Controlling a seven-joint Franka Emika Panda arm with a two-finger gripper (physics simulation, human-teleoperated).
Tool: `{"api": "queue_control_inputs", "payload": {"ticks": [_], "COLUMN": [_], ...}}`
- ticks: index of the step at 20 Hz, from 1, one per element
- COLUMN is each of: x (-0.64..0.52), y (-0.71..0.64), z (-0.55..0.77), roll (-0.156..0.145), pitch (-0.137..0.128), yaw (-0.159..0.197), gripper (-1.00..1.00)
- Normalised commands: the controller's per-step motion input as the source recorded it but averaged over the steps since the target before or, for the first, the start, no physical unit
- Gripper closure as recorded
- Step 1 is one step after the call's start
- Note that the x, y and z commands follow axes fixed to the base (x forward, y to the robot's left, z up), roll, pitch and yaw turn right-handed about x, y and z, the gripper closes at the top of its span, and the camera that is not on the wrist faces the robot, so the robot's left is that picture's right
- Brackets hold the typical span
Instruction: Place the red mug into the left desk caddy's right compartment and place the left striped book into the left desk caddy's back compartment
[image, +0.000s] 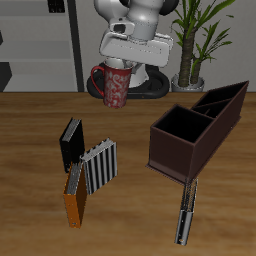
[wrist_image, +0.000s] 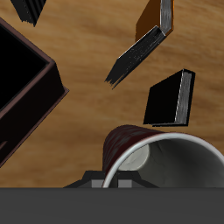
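- Gripper: hanging above the table's back part, gripping the red mug by its rim; fingers mostly hidden behind the mug in the exterior view.
- Red mug: being held clear of the table, upright, its pale inside showing just under the wrist camera.
- Black book: standing on edge on the wooden table, nearest the mug among the books.
- Orange book: standing on edge nearer the table's front edge, beside a striped book.
- Striped book: standing between the black and orange books, leaning slightly.
- Desk caddy: sitting well apart from the mug; large square section showing dark inside, narrow sections farther back.
- Second striped book: standing on edge just before the caddy's front, toward the table's front edge.
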Motion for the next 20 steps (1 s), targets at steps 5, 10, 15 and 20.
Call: {"api": "queue_control_inputs", "payload": {"ticks": [5, 10, 15, 20], "x": [0.01, 0.16, 0.16, 0.2], "y": [0.31, 0.45, 0.45, 0.28], "z": [0.4, 0.3, 0.21, 0.09], "roll": [-0.007, -0.01, 0.014, -0.01], "pitch": [-0.044, -0.013, -0.013, 0.015], "yaw": [-0.03, -0.045, -0.014, -0.012], "gripper": [1.0, 1.0, 1.0, 1.0]}}
